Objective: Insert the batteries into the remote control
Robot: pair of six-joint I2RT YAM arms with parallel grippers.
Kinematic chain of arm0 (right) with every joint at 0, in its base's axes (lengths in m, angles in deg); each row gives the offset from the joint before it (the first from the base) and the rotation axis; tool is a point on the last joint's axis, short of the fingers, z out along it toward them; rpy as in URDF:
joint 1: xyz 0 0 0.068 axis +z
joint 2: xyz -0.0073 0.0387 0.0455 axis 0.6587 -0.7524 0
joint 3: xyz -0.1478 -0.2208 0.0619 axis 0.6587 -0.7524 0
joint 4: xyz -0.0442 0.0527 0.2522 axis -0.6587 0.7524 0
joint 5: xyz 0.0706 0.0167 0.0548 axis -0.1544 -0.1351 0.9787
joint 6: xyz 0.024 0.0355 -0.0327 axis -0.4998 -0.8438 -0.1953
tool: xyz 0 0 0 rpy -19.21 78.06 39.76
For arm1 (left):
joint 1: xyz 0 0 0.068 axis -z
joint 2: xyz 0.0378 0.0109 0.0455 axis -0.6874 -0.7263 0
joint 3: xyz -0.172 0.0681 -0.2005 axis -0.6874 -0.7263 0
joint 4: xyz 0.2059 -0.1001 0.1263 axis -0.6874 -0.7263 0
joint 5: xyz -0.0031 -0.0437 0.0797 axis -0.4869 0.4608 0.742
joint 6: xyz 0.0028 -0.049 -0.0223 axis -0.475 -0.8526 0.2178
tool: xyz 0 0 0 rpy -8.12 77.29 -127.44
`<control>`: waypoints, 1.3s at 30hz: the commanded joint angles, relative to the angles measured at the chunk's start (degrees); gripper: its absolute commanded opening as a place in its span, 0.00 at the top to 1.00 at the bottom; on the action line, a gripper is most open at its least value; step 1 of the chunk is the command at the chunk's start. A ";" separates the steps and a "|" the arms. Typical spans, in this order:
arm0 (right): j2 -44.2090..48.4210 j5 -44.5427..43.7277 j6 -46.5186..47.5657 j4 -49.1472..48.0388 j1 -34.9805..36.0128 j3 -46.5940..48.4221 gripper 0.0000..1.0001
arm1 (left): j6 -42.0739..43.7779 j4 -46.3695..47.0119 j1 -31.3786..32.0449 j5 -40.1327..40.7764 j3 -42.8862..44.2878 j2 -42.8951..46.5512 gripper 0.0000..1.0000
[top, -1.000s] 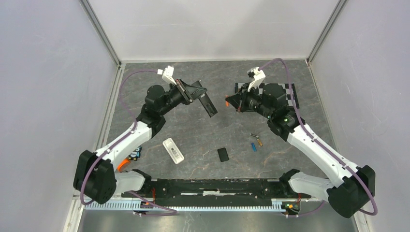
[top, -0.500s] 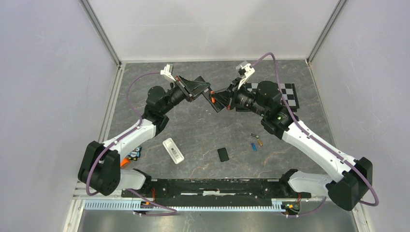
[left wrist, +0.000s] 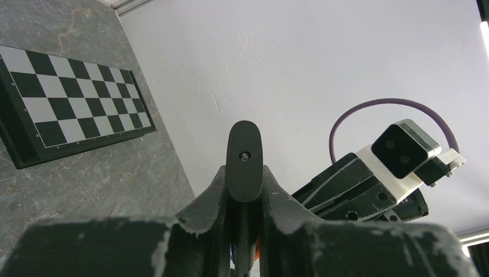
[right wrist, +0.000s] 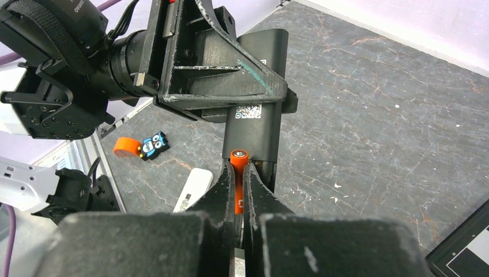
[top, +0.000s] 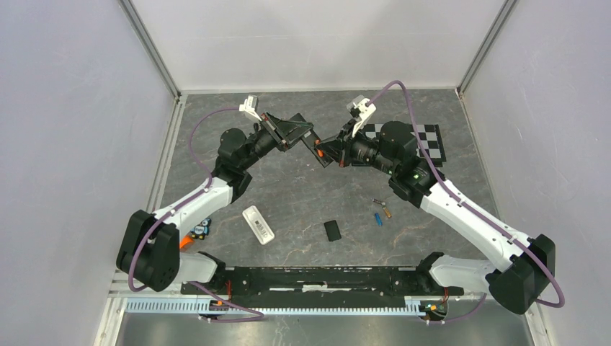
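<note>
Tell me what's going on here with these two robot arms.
The left gripper is shut on a black remote and holds it up off the table. The right gripper is shut on an orange battery, whose tip is at the lower end of the remote's back. I cannot tell if it is seated. Three more batteries, a black cover and a white remote lie on the table.

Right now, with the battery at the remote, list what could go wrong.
1. Both parts hang in mid-air: the right claw holds the orange battery with its tip at the lower end of the black remote, which the left claw grips. A small misalignment could jam or miss the slot.
2. Pushing may make the thin battery slip out and drop to the table.
</note>
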 commanded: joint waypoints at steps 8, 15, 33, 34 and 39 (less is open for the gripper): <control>2.97 2.05 5.55 3.85 0.13 1.06 1.00 | 0.63 4.74 0.00 -3.20 3.01 -0.01 0.98; 3.04 3.90 5.26 4.26 0.10 0.72 1.00 | 1.39 5.10 -0.06 -3.85 3.77 0.13 0.98; 2.14 1.97 2.69 4.80 0.05 3.09 0.67 | 0.45 5.71 -0.06 -3.84 3.20 0.03 0.98; 2.17 1.96 2.49 4.91 0.06 3.32 0.66 | 0.58 5.60 -0.05 -3.81 3.09 0.01 0.98; 2.68 1.20 0.53 5.98 0.04 5.25 0.55 | 1.88 4.10 -0.07 -3.48 3.24 0.41 0.98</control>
